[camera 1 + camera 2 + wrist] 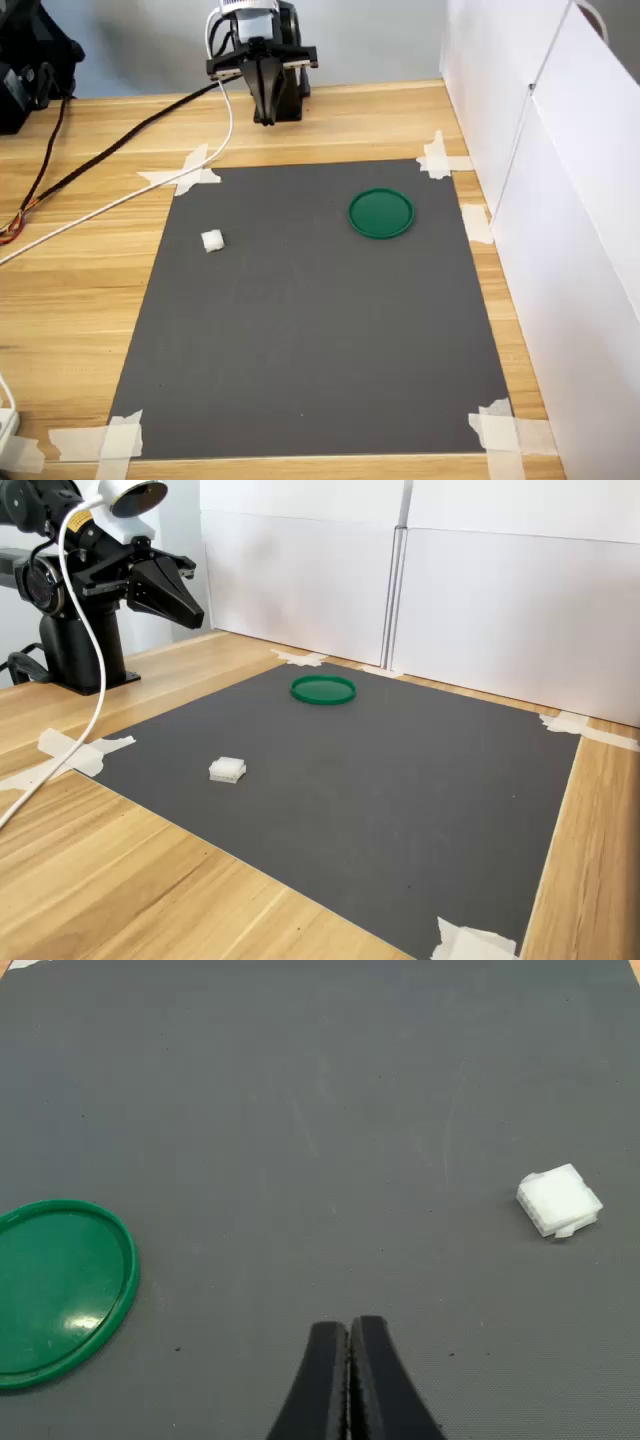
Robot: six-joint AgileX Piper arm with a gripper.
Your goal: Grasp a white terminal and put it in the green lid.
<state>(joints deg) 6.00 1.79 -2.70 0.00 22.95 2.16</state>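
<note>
A small white terminal (212, 240) (559, 1200) (227, 770) lies on the dark grey mat (320, 320), toward the first exterior view's left. The round green lid (381, 213) (55, 1288) (323, 689) rests flat on the mat, toward the first exterior view's right, with nothing in it. My gripper (265, 118) (349, 1335) (198, 618) hangs high over the table's far edge, near the arm's base, well away from both. Its black fingers are pressed together with nothing between them.
White tape strips (185, 172) hold the mat's corners to the wooden table (80, 280). White and black cables (120, 195) trail across the table on the first exterior view's left. White panels (560, 200) wall off the first exterior view's right side.
</note>
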